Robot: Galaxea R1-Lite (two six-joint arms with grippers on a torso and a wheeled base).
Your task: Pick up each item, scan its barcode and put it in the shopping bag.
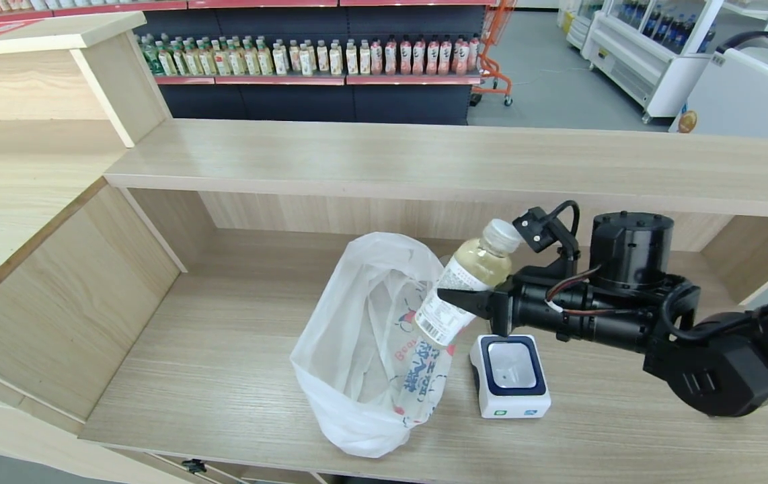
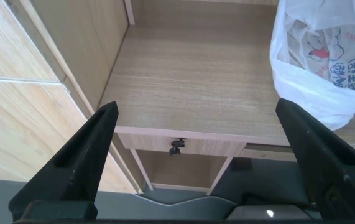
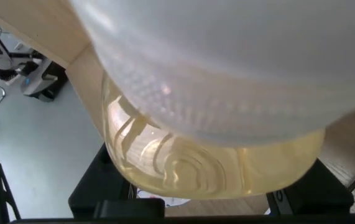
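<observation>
My right gripper [image 1: 466, 298] is shut on a tea bottle [image 1: 468, 286] with a white cap, pale yellow drink and a white label. The bottle hangs tilted, cap up and to the right, its lower end over the right rim of the open white shopping bag [image 1: 364, 349]. Its barcode faces up toward my head camera. The white barcode scanner [image 1: 510, 375] with a dark blue frame sits on the counter just right of the bag, below the gripper. In the right wrist view the bottle [image 3: 214, 124] presses close between the fingers. My left gripper [image 2: 199, 155] is open, off the counter's front edge, with the bag [image 2: 326, 56] beyond it.
The bag and scanner stand on a lower wooden counter [image 1: 222, 363] walled by a wooden side panel [image 1: 68, 302] on the left and a raised ledge [image 1: 424, 158] behind. Shop shelves with drink bottles [image 1: 310, 57] and coolers [image 1: 653, 47] stand far behind.
</observation>
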